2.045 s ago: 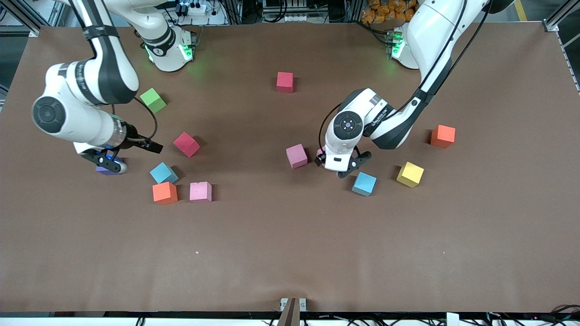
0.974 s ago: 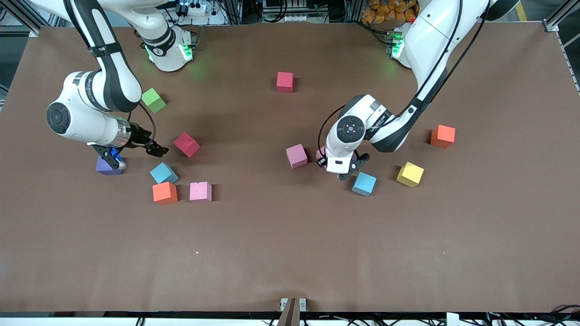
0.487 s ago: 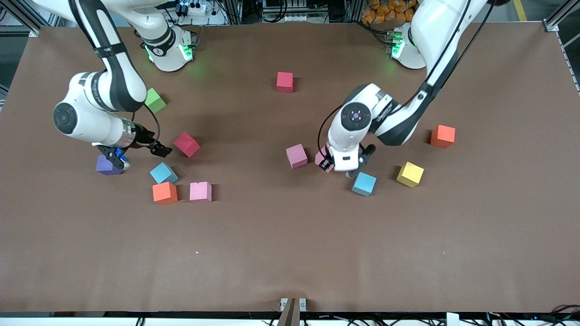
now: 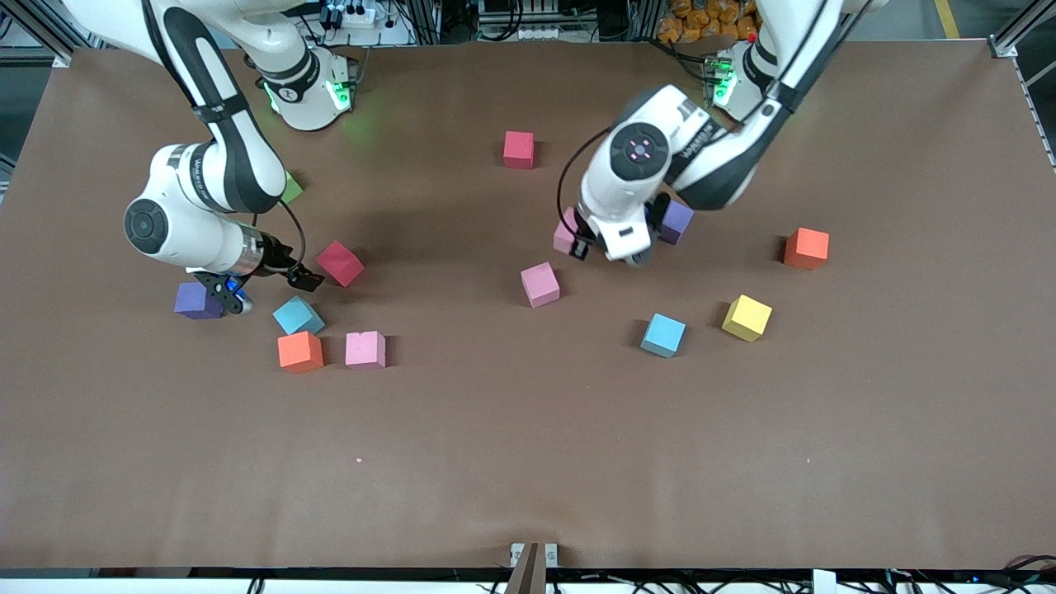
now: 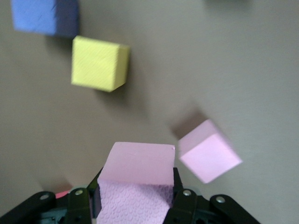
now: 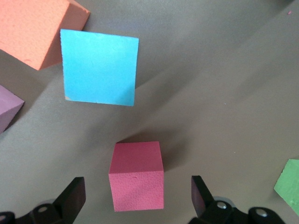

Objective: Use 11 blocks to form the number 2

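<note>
No number 2 stands on the table; the blocks lie scattered. My left gripper (image 4: 577,241) is shut on a pink cube (image 4: 565,232) and holds it in the air above the table's middle; the left wrist view shows the cube (image 5: 138,179) between the fingers. A second pink cube (image 4: 539,284) lies below it (image 5: 209,150). My right gripper (image 4: 266,285) is open and low beside a crimson cube (image 4: 340,263). In the right wrist view that cube (image 6: 136,176) lies just ahead of the gap between the fingers (image 6: 72,198).
Near the right gripper lie a purple cube (image 4: 196,300), a light blue one (image 4: 297,315), an orange one (image 4: 299,351), a pink one (image 4: 365,348) and a lime-green one (image 4: 290,188). Elsewhere lie red (image 4: 518,149), purple (image 4: 676,221), orange (image 4: 806,247), yellow (image 4: 747,318) and light blue (image 4: 663,334) cubes.
The left gripper closed on the pink cube, lifted it and moved toward the bases, uncovering a purple cube. The right gripper moved from the purple cube toward the crimson cube.
</note>
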